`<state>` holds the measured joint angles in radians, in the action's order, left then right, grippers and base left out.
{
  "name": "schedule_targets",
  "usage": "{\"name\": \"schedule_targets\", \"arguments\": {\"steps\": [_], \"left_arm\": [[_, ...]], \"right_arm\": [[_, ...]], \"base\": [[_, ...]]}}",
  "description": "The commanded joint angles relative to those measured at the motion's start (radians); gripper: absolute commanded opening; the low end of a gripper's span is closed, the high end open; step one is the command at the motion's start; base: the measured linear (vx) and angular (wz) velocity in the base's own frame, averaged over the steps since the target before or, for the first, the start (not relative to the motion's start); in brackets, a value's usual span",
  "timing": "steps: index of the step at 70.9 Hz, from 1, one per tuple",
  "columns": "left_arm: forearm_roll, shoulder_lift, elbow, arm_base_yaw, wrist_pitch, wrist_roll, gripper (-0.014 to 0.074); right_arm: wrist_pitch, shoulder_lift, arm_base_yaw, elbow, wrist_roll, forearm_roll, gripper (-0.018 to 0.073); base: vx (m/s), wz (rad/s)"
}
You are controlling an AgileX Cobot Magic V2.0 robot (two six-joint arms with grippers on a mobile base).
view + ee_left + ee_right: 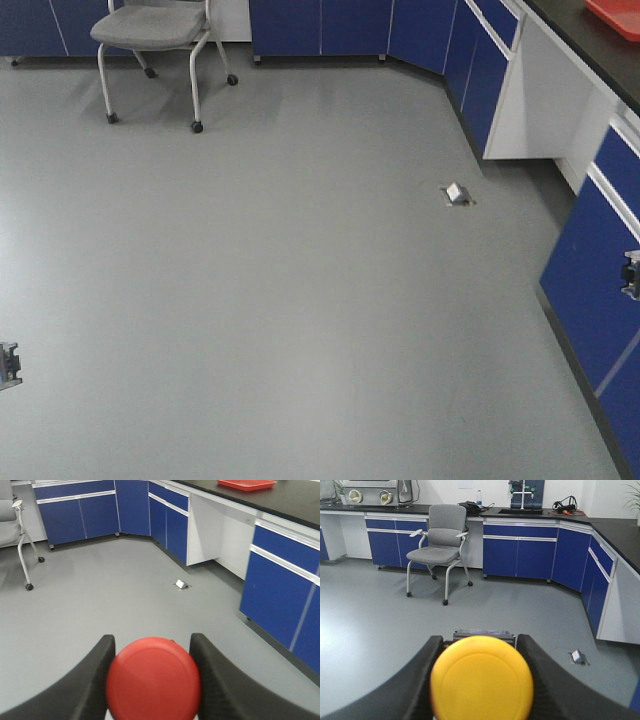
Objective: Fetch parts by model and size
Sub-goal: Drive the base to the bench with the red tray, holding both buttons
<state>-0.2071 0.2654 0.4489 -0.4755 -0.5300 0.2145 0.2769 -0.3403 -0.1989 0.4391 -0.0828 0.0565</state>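
Nearest, left wrist view: left pincer clenched on the red-capped switch. One dark finger sits on each side of the cap, touching it. The cap face is turned back at the camera and its base is hidden behind the cap.

Right wrist view, same setup: right pincer clenched on the yellow-capped switch, cap face toward the camera. A strip of the black base shows just past the cap's top edge.

Key relation: neither part lies off to any side, each is already between its own pincer's fingers. Each switch's long axis, cap to base, runs out along the pincer's pointing line, so it leads base first. Neither arm is nearer; each has one part.

Pose: both wrists point outward over bare grey floor, with nothing under either part. The left one looks along the blue cabinets, the right one across the room.

Farther out: a floor socket lies well ahead. A grey chair stands by the far cabinets. A red tray sits on the black tabletop.

Judgement: picking looks done and this is the carry stage. If the tray is the drop spot, it is up and ahead-right of the left pincer, well apart. The risk is a cap slipping or rotating in a side-on pinch.
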Motion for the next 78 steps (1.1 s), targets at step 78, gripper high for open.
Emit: {"name": "schedule_targets", "arguments": {"steps": [78], "left_arm": [[-0.007,0.009,0.026,-0.004,0.073,0.009,-0.0007]], "right_arm": [[-0.081,-0.014,0.003,0.030,-0.004,-0.003,-0.0010]], "base": [[0.70,0.02]]}}
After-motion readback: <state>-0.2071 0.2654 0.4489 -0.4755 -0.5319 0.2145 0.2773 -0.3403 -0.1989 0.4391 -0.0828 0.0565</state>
